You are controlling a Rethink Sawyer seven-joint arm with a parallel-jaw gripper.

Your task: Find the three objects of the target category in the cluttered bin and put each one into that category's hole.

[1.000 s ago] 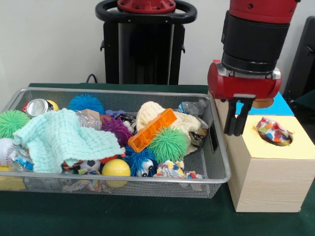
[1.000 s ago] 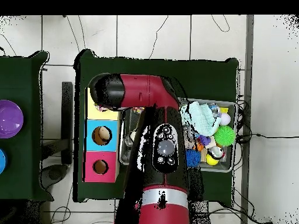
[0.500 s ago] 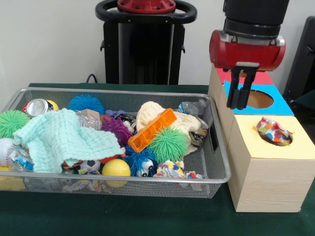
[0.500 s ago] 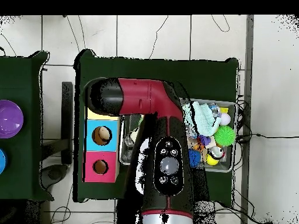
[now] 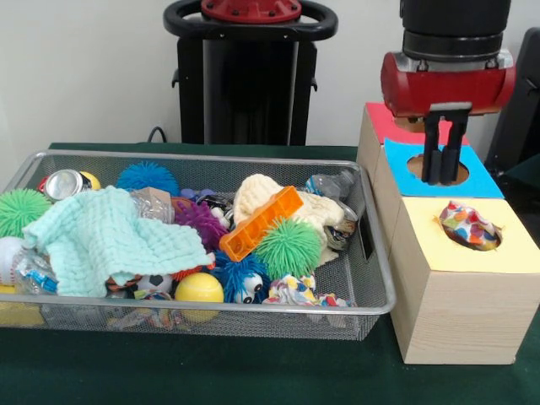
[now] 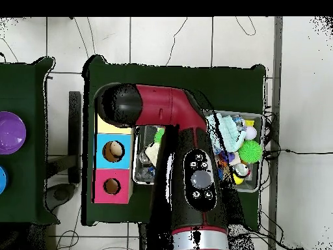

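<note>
In the front view, a silver wire-mesh bin stood on the dark green tablecloth, packed with clutter. At its left end lay a green spiky ball and a crushed silver can, with a pale mint knitted cloth spread across the left half. A blue spiky ball sat toward the back, and a yellow smooth ball rested against the front wall. Near the middle, an orange ribbed plastic block lay tilted, its long axis running from lower left up to upper right, resting on a cream knitted fabric piece. A second green spiky ball touched the block's lower side, and a patterned fabric scrap lay by the front wall below it.

Just beside the bin on the right stood a light wooden box topped with yellow, blue and red panels. A multicoloured patterned fabric item sat bunched in the hole of the yellow panel, partly sunk in and partly above the rim; no clear long axis could be made out.

The red and black gripper hung over the yellow panel, its two dark fingers pointing straight down, drawn close together and empty.

In the overhead view, the red arm covered the yellow panel.
</note>
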